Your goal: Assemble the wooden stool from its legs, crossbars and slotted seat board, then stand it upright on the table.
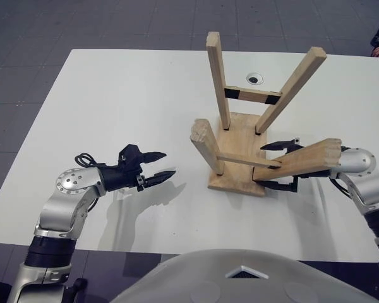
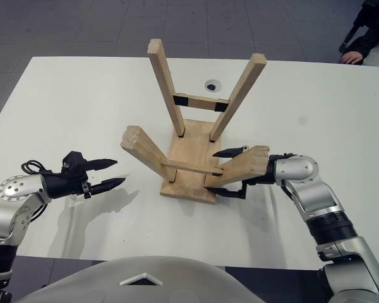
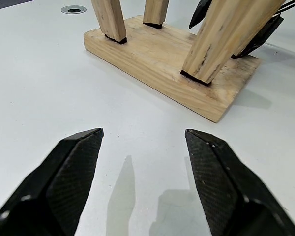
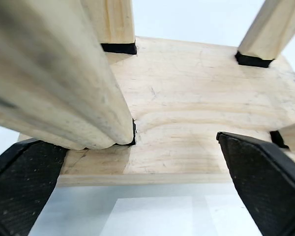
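Stool's basically built: four legs (image 1: 218,76) slotted into the seat board (image 1: 242,128), both crossbars (image 1: 252,96) in. It's sitting upside down mid-counter (image 1: 114,95), though, so we reckon only the flip upright is left. Our right hand (image 1: 264,166) is spread loose around the 5 o'clock leg (image 1: 309,158), not clamped. Left hand (image 1: 169,163) hangs released at the stool's 8 o'clock, well apart.

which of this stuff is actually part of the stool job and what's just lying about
Job:
seat board, flat on the table
four legs, standing up out of it
two crossbars between leg pairs
right gripper, open around the near right leg
left gripper, open, touching nothing

Just there:
the table itself
round cable hole in the table, beyond the seat board
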Tool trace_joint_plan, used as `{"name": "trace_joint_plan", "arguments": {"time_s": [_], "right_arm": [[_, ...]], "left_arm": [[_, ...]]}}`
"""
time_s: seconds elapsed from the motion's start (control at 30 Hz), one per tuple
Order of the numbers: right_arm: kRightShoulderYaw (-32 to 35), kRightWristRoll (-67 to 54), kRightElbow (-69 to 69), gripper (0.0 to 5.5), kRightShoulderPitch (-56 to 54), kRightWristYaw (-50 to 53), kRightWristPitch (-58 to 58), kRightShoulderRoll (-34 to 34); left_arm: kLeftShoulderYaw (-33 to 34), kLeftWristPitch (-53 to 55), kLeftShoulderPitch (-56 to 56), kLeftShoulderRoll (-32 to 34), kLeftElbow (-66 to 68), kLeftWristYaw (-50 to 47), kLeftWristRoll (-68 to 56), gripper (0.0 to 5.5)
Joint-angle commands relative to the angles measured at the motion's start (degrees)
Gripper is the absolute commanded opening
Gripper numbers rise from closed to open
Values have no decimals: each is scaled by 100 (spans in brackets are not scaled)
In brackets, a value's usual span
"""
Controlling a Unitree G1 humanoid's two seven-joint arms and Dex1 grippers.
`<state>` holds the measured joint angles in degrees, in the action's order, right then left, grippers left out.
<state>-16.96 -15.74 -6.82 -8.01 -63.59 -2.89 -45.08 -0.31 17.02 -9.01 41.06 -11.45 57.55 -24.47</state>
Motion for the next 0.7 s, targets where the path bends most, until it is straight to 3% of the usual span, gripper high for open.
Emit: {"name": "trace_joint_plan", "arguments": {"time_s": [0.03, 0.23, 0.47, 0.6, 0.7], "right_arm": [[-54, 641, -267, 546, 107, 167, -66, -41], [329, 511, 148, 546, 471, 46, -110, -466], [1931, -56, 1582, 546, 2099, 23, 5, -1310], [2659, -271, 2008, 546, 2512, 71, 171, -1341], [3261, -537, 2216, 546, 2295, 747, 596, -954]], "left_arm": [[21, -40, -22, -26, -42, -33, 64, 310], [32, -46, -53, -49, -44, -48, 66, 310], [62, -33, 22, -108, -16, -115, 94, 310], [41, -79, 97, -172, 46, -131, 145, 310], [33, -92, 130, -232, 77, -149, 174, 310]]}}
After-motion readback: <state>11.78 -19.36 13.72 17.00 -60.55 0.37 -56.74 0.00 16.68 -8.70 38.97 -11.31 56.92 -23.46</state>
